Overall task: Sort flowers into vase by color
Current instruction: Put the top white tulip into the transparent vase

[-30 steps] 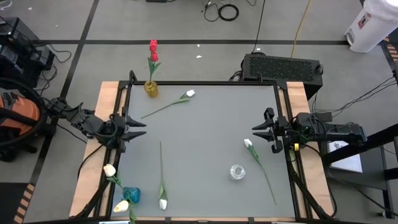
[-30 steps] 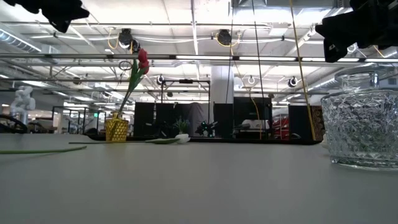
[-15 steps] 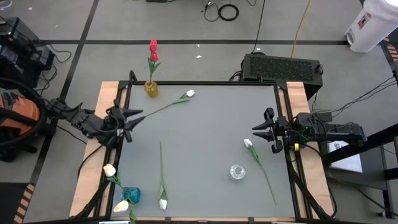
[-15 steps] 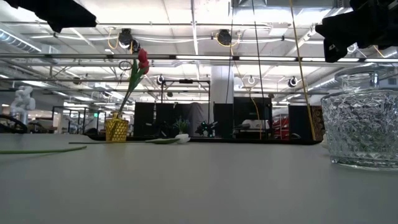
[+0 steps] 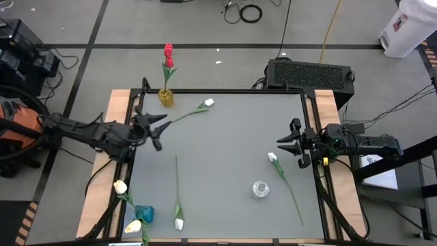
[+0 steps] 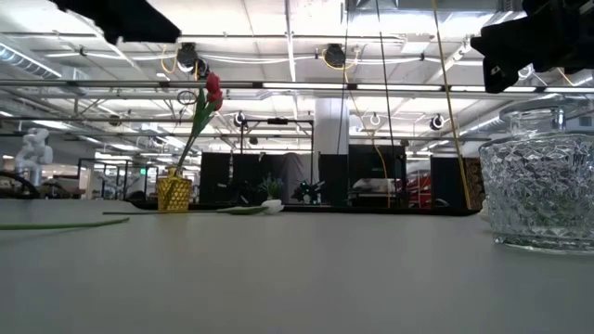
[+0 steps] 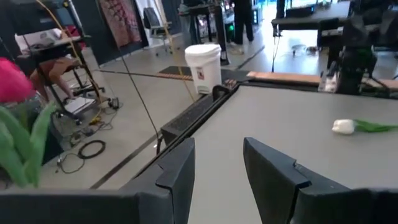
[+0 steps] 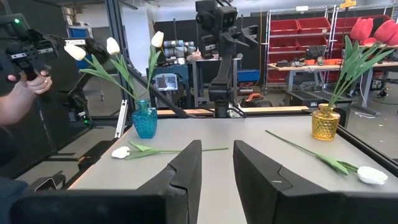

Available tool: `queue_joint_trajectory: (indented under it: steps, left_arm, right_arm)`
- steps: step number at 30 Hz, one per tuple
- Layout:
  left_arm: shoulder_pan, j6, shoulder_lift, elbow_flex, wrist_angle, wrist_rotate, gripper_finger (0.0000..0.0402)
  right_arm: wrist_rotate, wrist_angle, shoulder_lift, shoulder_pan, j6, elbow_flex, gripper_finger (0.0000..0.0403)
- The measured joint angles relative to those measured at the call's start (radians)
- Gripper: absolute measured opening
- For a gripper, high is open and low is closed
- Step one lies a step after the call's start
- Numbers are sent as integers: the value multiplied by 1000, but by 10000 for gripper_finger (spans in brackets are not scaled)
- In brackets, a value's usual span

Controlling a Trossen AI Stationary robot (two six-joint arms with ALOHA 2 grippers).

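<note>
Left gripper [image 5: 156, 130], fingers apart and empty, reaches toward white tulip [image 5: 209, 102]; next, grasp its stem

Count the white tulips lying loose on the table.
3: one white tulip near the yellow vase, one at the near edge beside the blue vase, one by the clear glass vase.

Clear vase [image 6: 548, 181] cut off at low view's edge; person's hand [image 8: 25, 87] perhaps holding controller.
</note>
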Motion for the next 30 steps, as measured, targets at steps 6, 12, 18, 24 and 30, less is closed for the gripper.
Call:
queue_joint_trajectory:
  steps: [6,12,18,24,30]
  left_arm:
    - [91,1,99,0,28,24,144]
    - [196,-1,190,0,28,30,144]
    - [308,4,283,0,55,168,144]
    - [392,1,394,0,156,245,144]
    - [442,-5,507,0,250,276,144]
  right_arm:
    - [0,0,0,0,0,0,84]
    - [0,0,0,0,0,0,84]
    - [0,0,0,0,0,0,84]
    - [0,0,0,0,0,2,84]
    - [0,0,0,0,0,2,84]
